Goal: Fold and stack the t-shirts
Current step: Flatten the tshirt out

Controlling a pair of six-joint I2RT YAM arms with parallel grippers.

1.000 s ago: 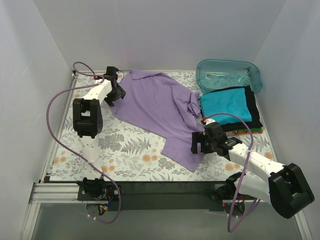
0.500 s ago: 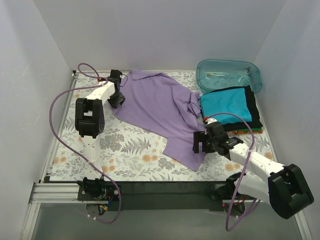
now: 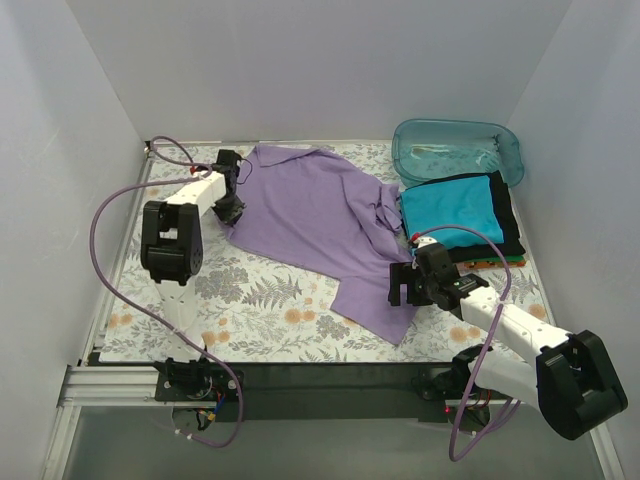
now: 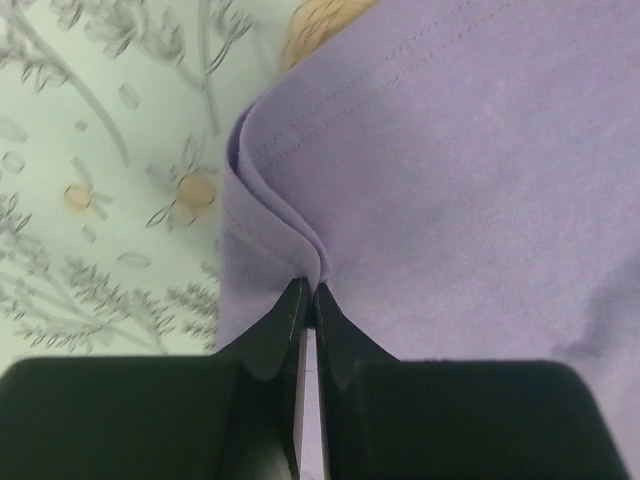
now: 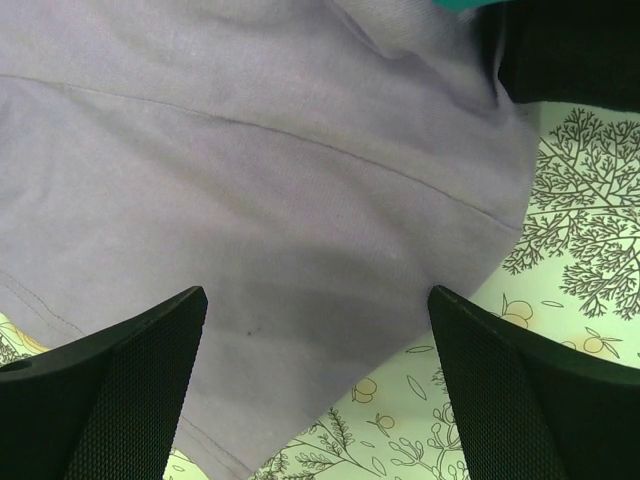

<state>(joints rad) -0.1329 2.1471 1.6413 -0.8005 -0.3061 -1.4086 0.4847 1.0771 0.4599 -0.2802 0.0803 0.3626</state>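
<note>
The left gripper (image 4: 308,300) pinches a raised hem fold at the left edge of the lavender t-shirt (image 3: 320,215). The right gripper (image 5: 312,298) stands wide over the shirt's near corner, with bare floral table (image 3: 250,290) beside that edge.

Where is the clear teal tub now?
In the top view, the teal plastic tub sits at the far right corner of the table, just behind the folded teal t-shirt.
</note>
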